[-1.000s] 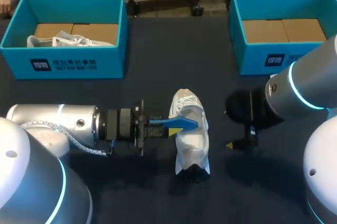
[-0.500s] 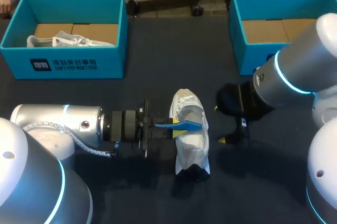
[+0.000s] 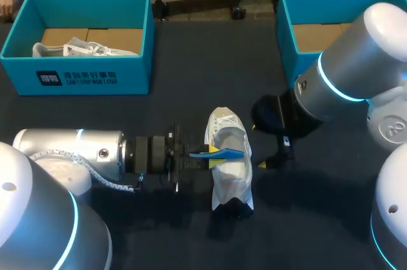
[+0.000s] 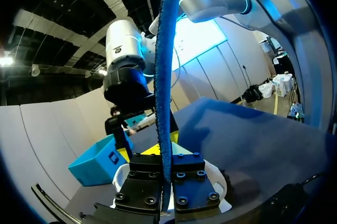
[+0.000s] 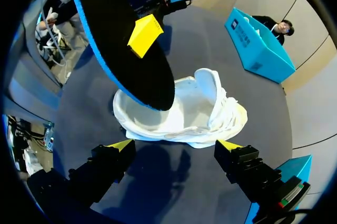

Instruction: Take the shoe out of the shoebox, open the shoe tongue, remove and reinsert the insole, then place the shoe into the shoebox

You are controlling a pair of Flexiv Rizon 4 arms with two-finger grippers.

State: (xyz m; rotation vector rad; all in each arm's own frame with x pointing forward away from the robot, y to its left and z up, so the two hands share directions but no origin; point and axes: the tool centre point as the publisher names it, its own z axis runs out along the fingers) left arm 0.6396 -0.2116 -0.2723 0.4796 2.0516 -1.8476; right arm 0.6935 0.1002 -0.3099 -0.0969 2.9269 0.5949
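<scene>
The white shoe (image 3: 230,175) lies on the dark table (image 3: 191,105). Over the shoe's opening, the left gripper (image 3: 213,155) is clamped on the blue insole (image 3: 222,152), held on edge. Just beside the shoe, opposite, the right gripper (image 5: 176,147) stands wide, holding nothing.

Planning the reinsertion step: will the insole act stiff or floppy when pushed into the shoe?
Probably springy rather than floppy: the insole stands nearly straight out of the left hand without drooping. It looks thin, so likely light and apt to bend if jammed. The shoe looks soft and lies unheld, so it may slide or crumple.
</scene>
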